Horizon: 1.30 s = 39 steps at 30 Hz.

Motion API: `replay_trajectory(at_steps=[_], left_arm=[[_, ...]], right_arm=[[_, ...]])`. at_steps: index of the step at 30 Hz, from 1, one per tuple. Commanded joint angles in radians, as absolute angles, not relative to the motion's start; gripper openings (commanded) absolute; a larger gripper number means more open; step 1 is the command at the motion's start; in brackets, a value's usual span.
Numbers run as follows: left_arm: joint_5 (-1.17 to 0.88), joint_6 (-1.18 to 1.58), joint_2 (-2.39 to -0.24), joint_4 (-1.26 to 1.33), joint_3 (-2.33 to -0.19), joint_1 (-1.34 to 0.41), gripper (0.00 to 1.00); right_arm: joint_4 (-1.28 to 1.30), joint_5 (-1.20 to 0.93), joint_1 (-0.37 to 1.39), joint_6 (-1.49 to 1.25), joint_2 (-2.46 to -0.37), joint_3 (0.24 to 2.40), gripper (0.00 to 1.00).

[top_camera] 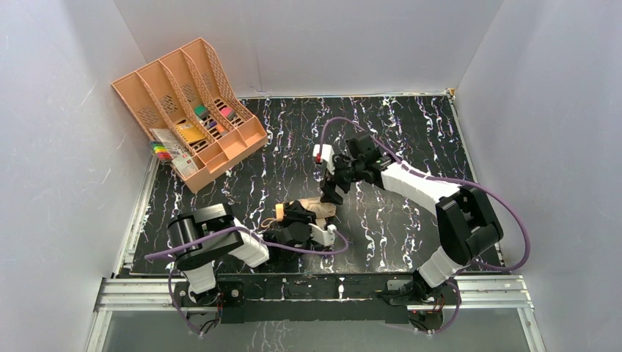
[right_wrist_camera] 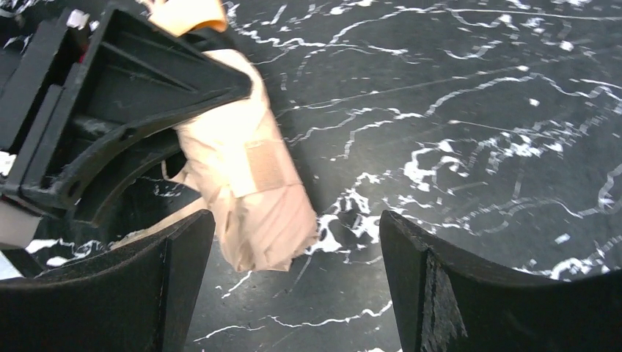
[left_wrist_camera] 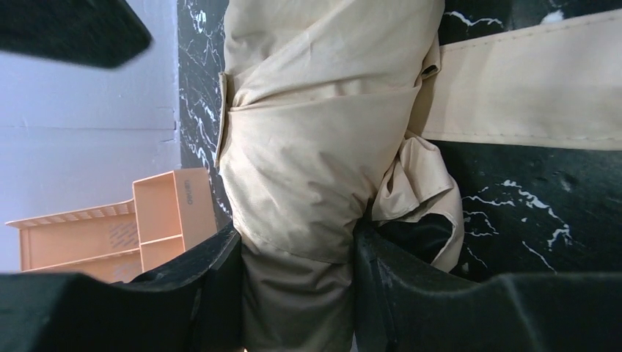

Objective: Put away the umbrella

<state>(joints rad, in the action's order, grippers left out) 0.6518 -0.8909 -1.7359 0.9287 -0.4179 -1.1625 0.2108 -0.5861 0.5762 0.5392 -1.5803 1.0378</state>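
From the top camera I see the umbrella [top_camera: 320,207] in the near middle of the black marbled table [top_camera: 396,132], a little in front of the two arm bases. It is folded into a pale beige bundle. The left gripper [top_camera: 297,226] is closed around it: in the left wrist view both black fingers [left_wrist_camera: 213,293] press into the fabric [left_wrist_camera: 315,147] from either side, and a flat beige strap [left_wrist_camera: 528,95] goes off to the side over the table. The right gripper [top_camera: 330,194] is just beyond the umbrella's far end and does not hold anything. In its own view the jaws stand wide apart, with the free end of the umbrella [right_wrist_camera: 253,191] near the gap between the fingers [right_wrist_camera: 169,279] and touching neither of them. In this view I also see the left gripper [right_wrist_camera: 110,95] clamped on the bundle, and an orange-tan end [right_wrist_camera: 187,13] at the upper edge. I cannot tell if the umbrella lies on the table or is slightly above it. The peach-orange file tray [top_camera: 191,110] stands tilted in the far left corner, well apart from the umbrella, with small coloured things in its compartments.
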Motion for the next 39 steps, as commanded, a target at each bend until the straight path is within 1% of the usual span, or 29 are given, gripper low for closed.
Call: replay_trajectory(at_steps=[1,5,13,17,21,22,26,28,31,33,34,35,36,38,39], left_arm=[[0.624,-0.921,-1.812,0.817,-0.372,-1.179,0.00],[0.624,-0.931,-1.822,0.831,-0.369,-1.190,0.00],[0.623,-0.929,-1.844,0.850,-0.371,-1.207,0.00],[0.626,-0.939,-1.863,0.868,-0.370,-1.217,0.00],[0.626,-0.939,-1.870,0.883,-0.370,-1.224,0.00],[0.626,-0.936,-1.868,0.884,-0.371,-1.225,0.00],[0.633,-0.902,-1.847,0.884,-0.374,-1.226,0.00],[0.640,-0.865,-1.833,0.881,-0.380,-1.226,0.00],[0.662,-0.829,-1.817,0.878,-0.396,-1.226,0.00],[0.676,-0.817,-1.801,0.877,-0.406,-1.226,0.00],[0.683,-0.814,-1.788,0.877,-0.412,-1.226,0.02],[0.690,-0.811,-1.774,0.877,-0.417,-1.226,0.12],[0.696,-0.802,-1.747,0.874,-0.423,-1.226,0.26],[0.696,-0.771,-1.695,0.853,-0.438,-1.226,0.47],[0.696,-0.752,-1.667,0.836,-0.445,-1.225,0.54]], right_arm=[[0.274,-0.660,0.613,0.678,-1.596,1.073,0.91],[0.329,-0.700,0.630,0.691,-1.630,1.095,0.91],[0.383,-0.686,0.653,0.720,-1.746,1.146,0.90],[0.422,-0.638,0.657,0.731,-1.806,1.182,0.87],[0.446,-0.553,0.661,0.740,-1.844,1.194,0.80],[0.457,-0.538,0.663,0.745,-1.850,1.196,0.76],[0.471,-0.492,0.663,0.750,-1.857,1.185,0.51],[0.449,-0.484,0.663,0.738,-1.845,1.167,0.41],[0.392,-0.470,0.664,0.719,-1.823,1.133,0.28],[0.360,-0.453,0.664,0.714,-1.816,1.116,0.22],[0.348,-0.441,0.663,0.714,-1.814,1.106,0.19],[0.336,-0.426,0.664,0.715,-1.811,1.097,0.16],[0.327,-0.416,0.664,0.715,-1.808,1.090,0.14],[0.302,-0.393,0.663,0.716,-1.799,1.070,0.11],[0.289,-0.384,0.664,0.716,-1.793,1.060,0.11]])
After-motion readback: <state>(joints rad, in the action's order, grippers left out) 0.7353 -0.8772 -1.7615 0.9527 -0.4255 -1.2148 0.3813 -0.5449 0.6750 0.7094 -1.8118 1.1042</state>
